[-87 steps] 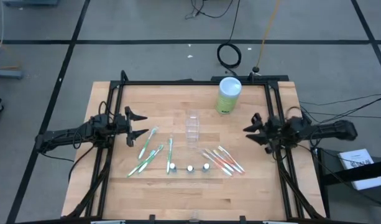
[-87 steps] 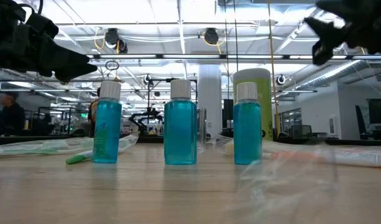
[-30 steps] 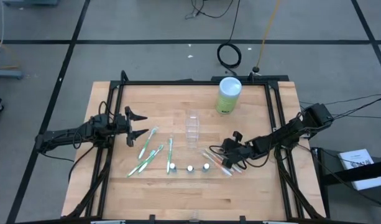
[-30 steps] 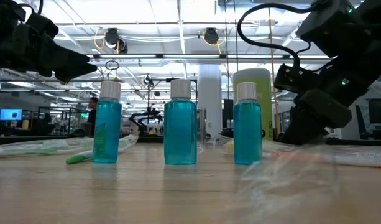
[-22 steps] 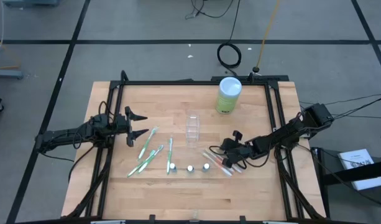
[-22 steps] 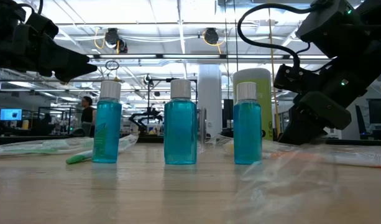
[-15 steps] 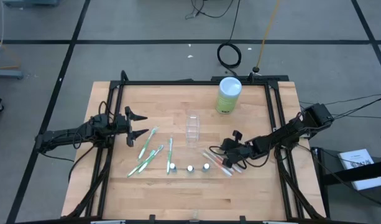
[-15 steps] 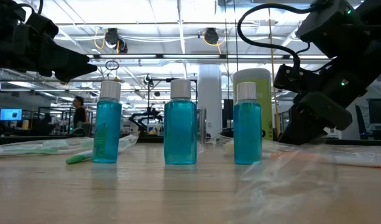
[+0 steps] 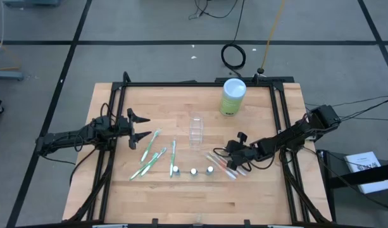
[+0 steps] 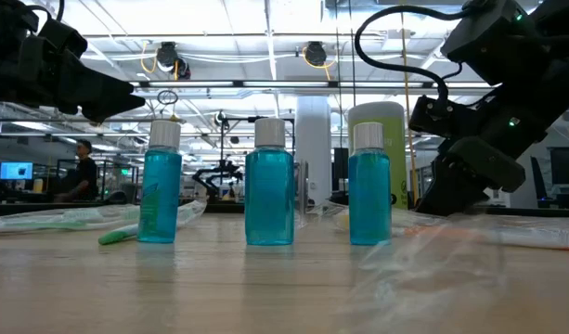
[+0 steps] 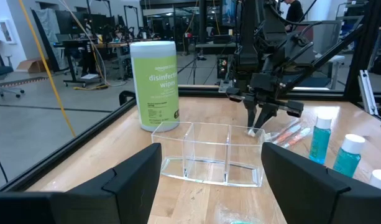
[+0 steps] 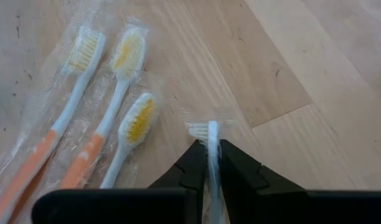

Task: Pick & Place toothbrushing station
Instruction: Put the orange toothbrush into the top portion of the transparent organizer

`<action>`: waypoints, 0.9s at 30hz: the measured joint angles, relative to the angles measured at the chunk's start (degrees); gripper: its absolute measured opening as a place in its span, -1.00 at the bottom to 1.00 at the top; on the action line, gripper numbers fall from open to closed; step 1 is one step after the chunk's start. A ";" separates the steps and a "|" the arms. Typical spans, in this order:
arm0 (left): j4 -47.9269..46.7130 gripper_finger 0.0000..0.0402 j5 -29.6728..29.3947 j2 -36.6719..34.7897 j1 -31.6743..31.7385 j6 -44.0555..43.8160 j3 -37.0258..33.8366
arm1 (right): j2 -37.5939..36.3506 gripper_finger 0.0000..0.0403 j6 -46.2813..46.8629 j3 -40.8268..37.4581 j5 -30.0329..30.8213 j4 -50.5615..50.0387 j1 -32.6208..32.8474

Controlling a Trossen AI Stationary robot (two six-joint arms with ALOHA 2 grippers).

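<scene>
**Right gripper clamped on wrapped toothbrush**

While I watch from above, the right gripper (image 9: 230, 156) sits low among the orange-white toothbrushes (image 12: 84, 112) on the wooden table (image 9: 162, 190), right of the three blue bottles (image 10: 269, 183). Its fingers (image 12: 237, 171) are closed on a wrapped toothbrush (image 12: 211, 144), pinched just behind the bristle head. Three more wrapped brushes lie beside it, touching the table. I see the left gripper (image 9: 145, 126) hovering at the left edge with fingers spread, holding nothing. A clear plastic organiser (image 11: 206, 155) stands mid-table, near the lime-green wipes canister (image 9: 232, 96). Green-white toothbrushes (image 9: 152, 155) lie left of the bottles.
</scene>
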 joint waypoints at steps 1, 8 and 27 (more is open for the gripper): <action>0.00 0.42 0.00 0.00 0.00 0.00 0.00 | -0.61 -0.87 -0.24 0.00 -0.13 -0.23 -0.01; 0.00 0.42 0.00 0.00 -0.02 0.00 0.00 | -5.41 -0.86 -1.47 0.00 0.10 0.09 0.05; 0.00 0.42 0.00 -0.02 -0.02 0.00 0.00 | -8.63 -0.88 -14.28 0.02 4.37 17.69 -0.21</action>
